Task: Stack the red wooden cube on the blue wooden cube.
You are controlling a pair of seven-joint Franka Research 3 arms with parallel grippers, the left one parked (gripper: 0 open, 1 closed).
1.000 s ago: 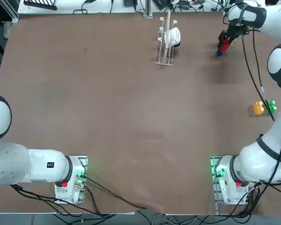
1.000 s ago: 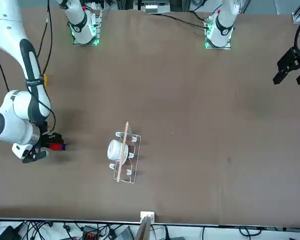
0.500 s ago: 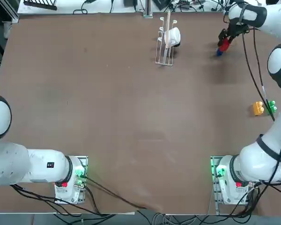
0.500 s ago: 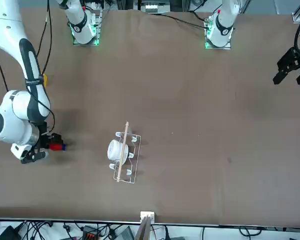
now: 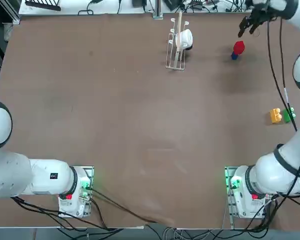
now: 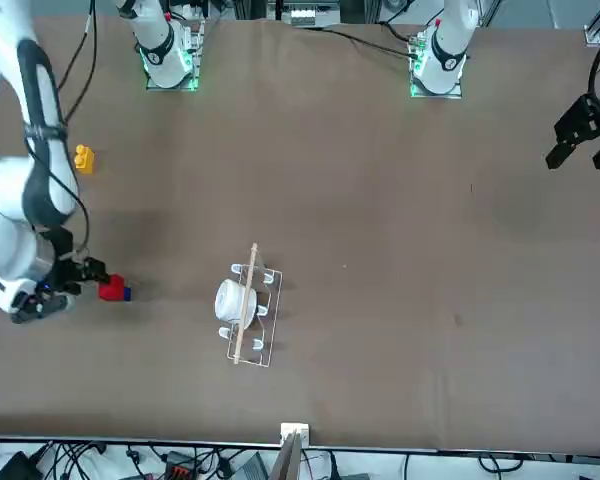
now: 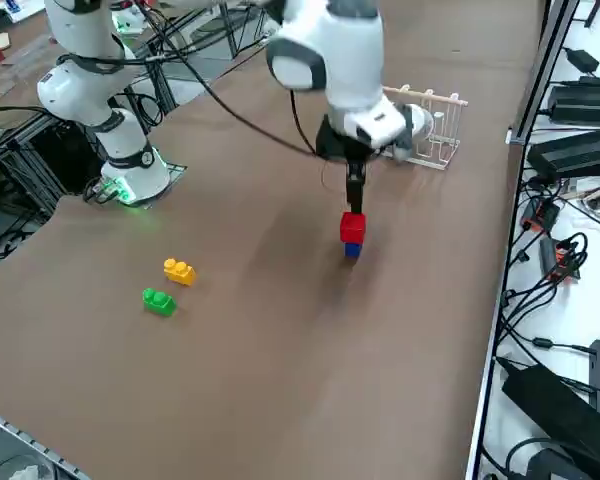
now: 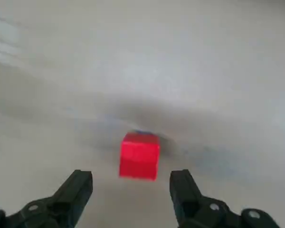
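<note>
I see my right gripper (image 8: 130,185) hanging above the red wooden cube (image 7: 352,227), fingers spread and empty, arm stretched to the table's far side. The cube sits stacked on the blue wooden cube (image 7: 351,249).

- The red wooden cube (image 7: 352,227) is stacked on the blue wooden cube (image 7: 352,250), near the table's far right corner
- The right gripper (image 8: 131,192) is held above the stack, jaws parted
</note>
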